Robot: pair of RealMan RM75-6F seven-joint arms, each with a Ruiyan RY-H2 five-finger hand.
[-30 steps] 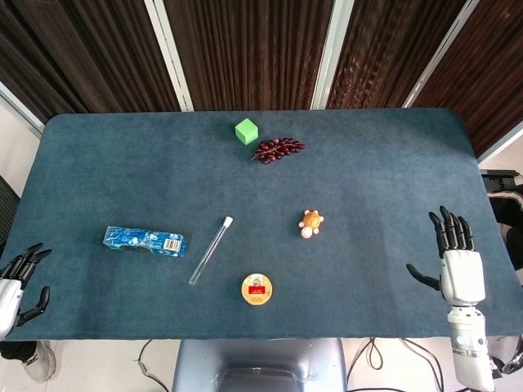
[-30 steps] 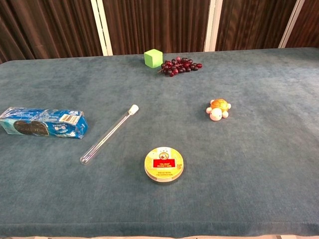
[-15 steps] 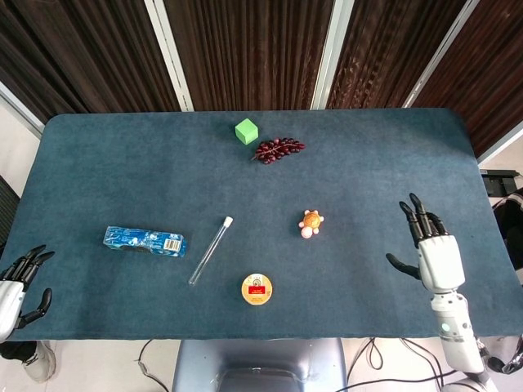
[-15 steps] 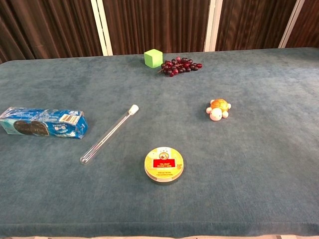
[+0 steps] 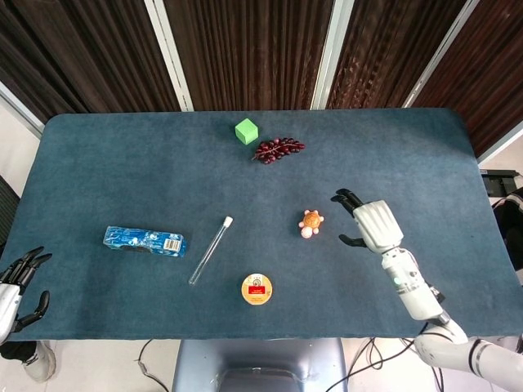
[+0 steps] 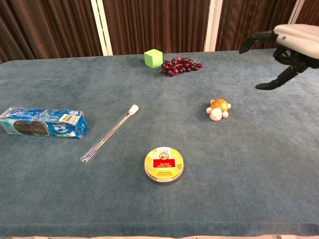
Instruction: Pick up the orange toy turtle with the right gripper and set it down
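The orange toy turtle (image 5: 310, 223) (image 6: 218, 109) lies on the blue table right of centre, its pale head toward the front edge. My right hand (image 5: 369, 224) (image 6: 286, 50) hovers a short way to the turtle's right, above the cloth, fingers spread and pointing toward it, holding nothing. My left hand (image 5: 15, 286) rests off the table's front left corner, fingers apart and empty; the chest view does not show it.
A round yellow tin (image 5: 257, 289) sits near the front edge, a glass test tube (image 5: 210, 250) left of the turtle, and a blue snack packet (image 5: 145, 241) further left. A green cube (image 5: 246, 131) and dark grapes (image 5: 277, 149) lie at the back.
My right hand has swung in from the table's front right edge toward the turtle and turned its fingers to the left. It now shows in the chest view. The left hand barely moved.
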